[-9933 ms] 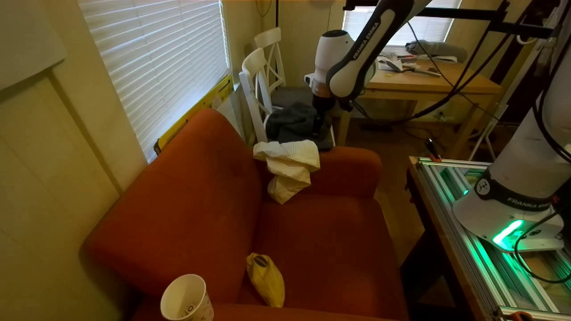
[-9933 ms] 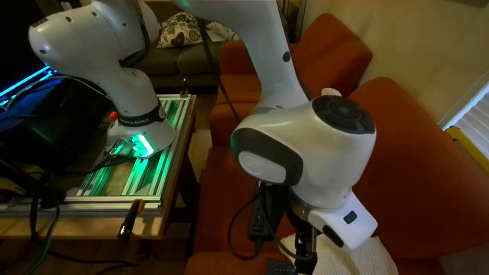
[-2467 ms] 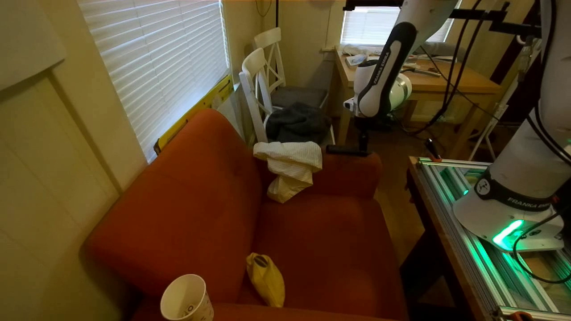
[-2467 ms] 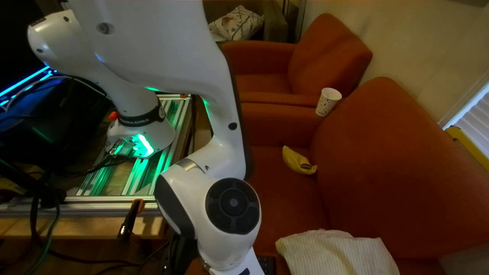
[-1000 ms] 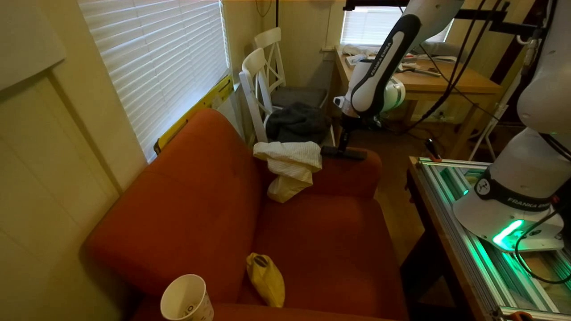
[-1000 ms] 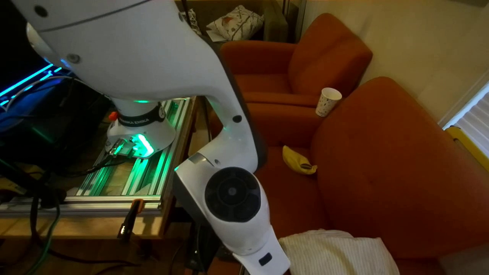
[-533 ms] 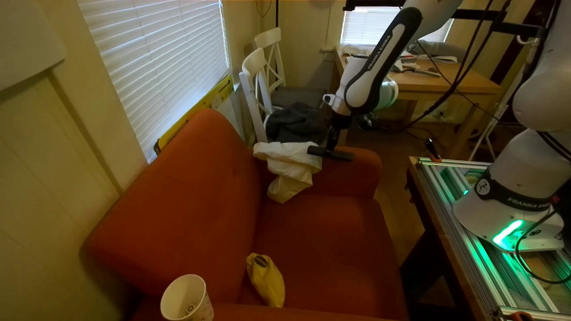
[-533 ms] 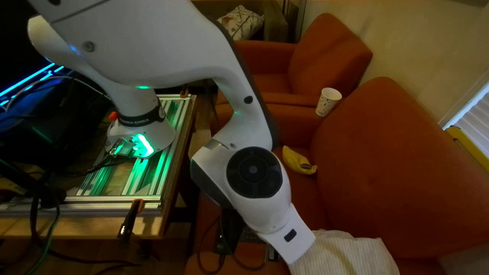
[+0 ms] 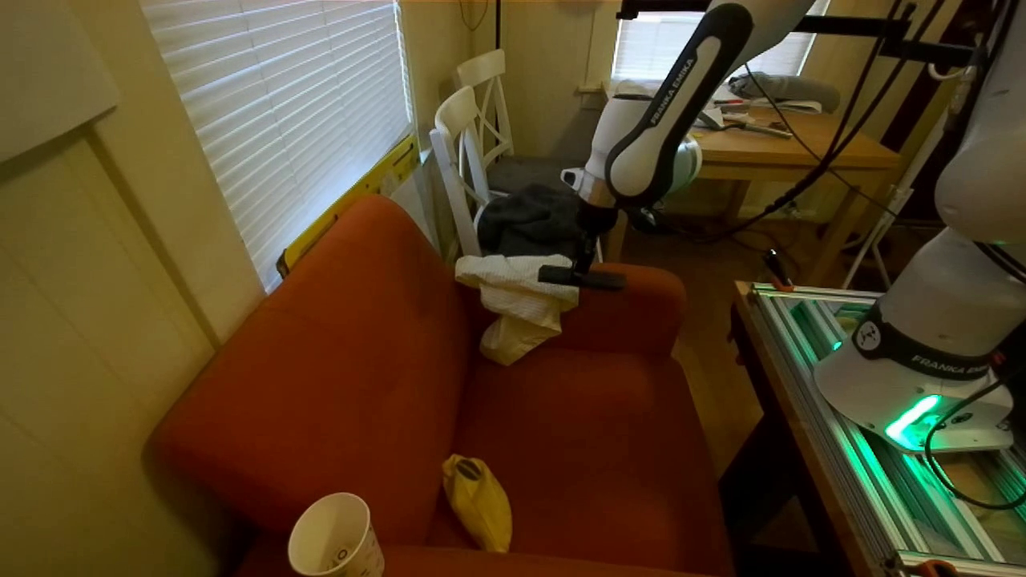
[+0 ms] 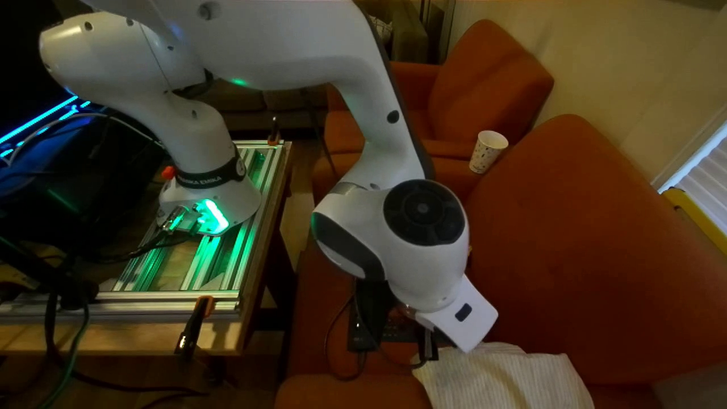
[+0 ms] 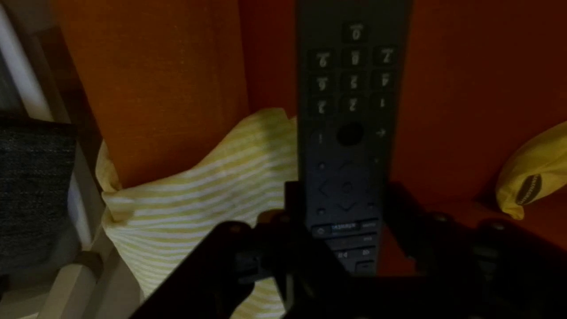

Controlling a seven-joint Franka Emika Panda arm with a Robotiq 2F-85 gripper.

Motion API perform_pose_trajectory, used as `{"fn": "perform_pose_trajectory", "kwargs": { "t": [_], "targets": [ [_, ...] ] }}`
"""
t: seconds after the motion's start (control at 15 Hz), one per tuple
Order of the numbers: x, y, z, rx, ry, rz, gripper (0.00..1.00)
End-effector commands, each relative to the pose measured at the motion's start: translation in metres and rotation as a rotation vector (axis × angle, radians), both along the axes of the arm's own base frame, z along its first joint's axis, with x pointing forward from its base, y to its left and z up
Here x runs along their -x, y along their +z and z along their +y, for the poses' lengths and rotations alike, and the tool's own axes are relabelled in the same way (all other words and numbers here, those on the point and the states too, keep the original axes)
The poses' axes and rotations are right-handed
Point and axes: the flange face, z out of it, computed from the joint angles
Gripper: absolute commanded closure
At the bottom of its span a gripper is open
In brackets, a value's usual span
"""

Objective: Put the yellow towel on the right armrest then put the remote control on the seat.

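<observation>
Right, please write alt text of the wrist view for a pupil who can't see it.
A pincer grips a black remote control, its digits upside down, with the rust-orange seat beyond. At left, a yellow-and-white striped towel drapes over the armrest; at the right edge, part of a yellow banana-shaped object.

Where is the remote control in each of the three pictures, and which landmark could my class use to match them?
In an exterior view: the remote control is a dark bar just right of centre.
In an exterior view: the remote control is below centre, only partly visible.
Wrist view: the remote control runs down from the top edge, right of centre, in the gripper.
Shared landmark: the yellow towel, in all three views.
</observation>
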Motion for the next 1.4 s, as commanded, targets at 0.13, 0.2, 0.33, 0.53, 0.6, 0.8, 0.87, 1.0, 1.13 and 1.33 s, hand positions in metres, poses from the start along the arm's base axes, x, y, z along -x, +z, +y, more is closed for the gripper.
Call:
{"fn": "perform_pose_trajectory", "kwargs": {
  "t": [0.13, 0.2, 0.33, 0.53, 0.6, 0.8, 0.87, 1.0, 1.13, 1.33],
  "targets": [
    [-0.029, 0.002, 0.043, 0.031, 0.040, 0.073, 0.74],
    [-0.033, 0.000, 0.051, 0.036, 0.043, 0.086, 0.74],
    [-0.038, -0.008, 0.066, 0.025, 0.039, 0.102, 0.74],
    [-0.039, -0.010, 0.074, 0.030, 0.068, 0.092, 0.49],
    [-0.041, -0.011, 0.077, 0.030, 0.072, 0.095, 0.49],
    [-0.041, -0.012, 0.077, 0.031, 0.071, 0.097, 0.49],
    [-0.040, -0.012, 0.076, 0.031, 0.069, 0.097, 0.49],
    [-0.040, -0.012, 0.075, 0.032, 0.067, 0.098, 0.49],
    [-0.040, -0.012, 0.075, 0.032, 0.067, 0.098, 0.74],
    [-0.043, -0.036, 0.087, 0.019, 0.083, 0.114, 0.74]
  ]
}}
